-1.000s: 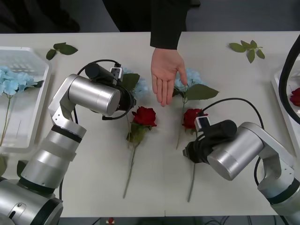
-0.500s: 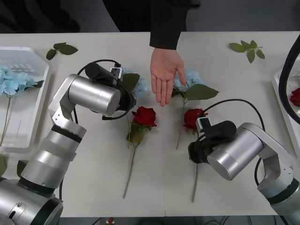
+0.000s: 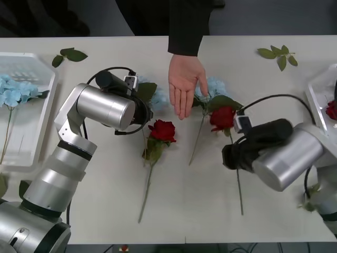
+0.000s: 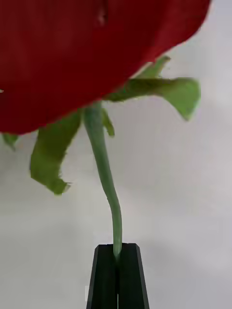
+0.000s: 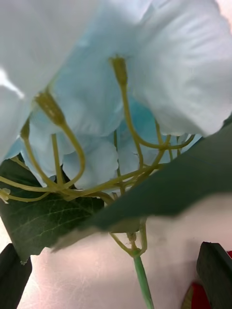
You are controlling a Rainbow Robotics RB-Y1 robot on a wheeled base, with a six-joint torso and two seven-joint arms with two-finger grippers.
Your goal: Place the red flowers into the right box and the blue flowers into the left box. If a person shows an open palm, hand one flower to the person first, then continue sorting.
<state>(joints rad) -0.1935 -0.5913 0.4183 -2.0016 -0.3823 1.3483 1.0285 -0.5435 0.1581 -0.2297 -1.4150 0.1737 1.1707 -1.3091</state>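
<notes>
My right gripper (image 4: 117, 263) is shut on the thin green stem of a red rose (image 4: 87, 53). In the front view that rose (image 3: 222, 117) hangs just right of a person's open palm (image 3: 184, 84). My left gripper (image 5: 116, 280) stands open around the stem under a pale-blue flower (image 5: 121, 96), at the table's middle (image 3: 152, 97). A second rose (image 3: 162, 130) lies beside it. Another blue flower (image 3: 216, 87) lies by the palm. The left box (image 3: 37, 126) holds blue flowers (image 3: 13, 89). The right box (image 3: 316, 89) holds a red bloom (image 3: 331, 109).
Loose green leaf sprigs lie at the far left (image 3: 68, 54) and far right (image 3: 277, 55) of the white table. Another sprig (image 3: 308, 203) lies near my right arm. The black sleeve (image 3: 187, 26) reaches in from the far side.
My right gripper has carried the rose up off the table and to the right, closer to the palm, and its stem has swung. The left arm and the hand have stayed put.
</notes>
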